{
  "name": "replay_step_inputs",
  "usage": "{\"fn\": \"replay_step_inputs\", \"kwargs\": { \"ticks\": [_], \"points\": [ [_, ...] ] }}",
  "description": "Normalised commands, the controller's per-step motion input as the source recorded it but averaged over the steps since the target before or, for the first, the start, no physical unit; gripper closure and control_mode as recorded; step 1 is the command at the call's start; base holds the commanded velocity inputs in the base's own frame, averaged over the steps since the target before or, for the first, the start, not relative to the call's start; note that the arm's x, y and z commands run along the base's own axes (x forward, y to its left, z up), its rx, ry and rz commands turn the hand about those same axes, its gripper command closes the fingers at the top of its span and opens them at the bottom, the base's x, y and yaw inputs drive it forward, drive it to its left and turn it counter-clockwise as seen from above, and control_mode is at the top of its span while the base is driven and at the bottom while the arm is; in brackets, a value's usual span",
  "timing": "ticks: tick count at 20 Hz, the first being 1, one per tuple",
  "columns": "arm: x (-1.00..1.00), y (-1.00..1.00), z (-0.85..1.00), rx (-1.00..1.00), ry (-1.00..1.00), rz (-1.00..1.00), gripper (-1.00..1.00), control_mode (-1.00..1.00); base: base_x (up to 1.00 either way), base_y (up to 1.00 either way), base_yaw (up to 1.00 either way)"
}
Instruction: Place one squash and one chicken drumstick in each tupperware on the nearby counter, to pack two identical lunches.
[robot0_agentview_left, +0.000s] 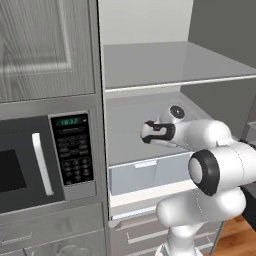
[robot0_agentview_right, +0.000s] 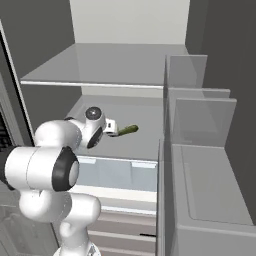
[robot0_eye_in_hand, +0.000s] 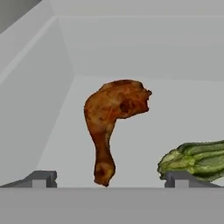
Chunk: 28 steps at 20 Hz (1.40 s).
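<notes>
Open tool (robot0_eye_in_hand: 109, 179) faces drumstick (robot0_eye_in_hand: 111, 124) (zucchini (robot0_eye_in_hand: 197, 159) beside)

drumstick (robot0_eye_in_hand: 109, 127): reddish-orange-brown, darker mottled patches
squash (robot0_eye_in_hand: 197, 161): green, pale and dark lengthwise streaks
shelf (robot0_eye_in_hand: 175, 109): plain pale grey
microwave (robot0_agentview_left: 45, 160): grey casing, black keypad, green digits

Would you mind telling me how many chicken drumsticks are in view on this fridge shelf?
1. The reddish-brown chicken drumstick lies on the pale grey fridge shelf straight ahead of the open tool, beside the elongated green squash. Another may be hidden behind the arm.
</notes>
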Motion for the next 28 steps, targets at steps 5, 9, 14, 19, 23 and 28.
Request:
{"fn": "replay_step_inputs", "kwargs": {
  "ticks": [5,9,14,19,23,28],
  "points": [
    [0.41,0.06,-0.29,0.0,-0.05,0.0,-1.0,-1.0,0.0,0.0,0.0],
    [0.42,0.04,-0.3,0.0,-0.01,0.0,-1.0,-1.0,0.0,0.0,0.0],
    [0.04,-0.01,-0.39,0.0,0.01,-0.04,1.0,-1.0,0.0,0.0,0.0],
    [-0.06,-0.01,-0.31,0.0,0.08,-0.04,1.0,-1.0,0.0,0.0,0.0],
    [-0.58,0.01,-0.16,0.0,0.07,-0.01,1.0,-1.0,0.0,0.0,0.0],
    [-1.0,0.0,0.14,0.0,0.0,0.0,1.0,-1.0,0.0,0.0,0.0]
  ]
}}
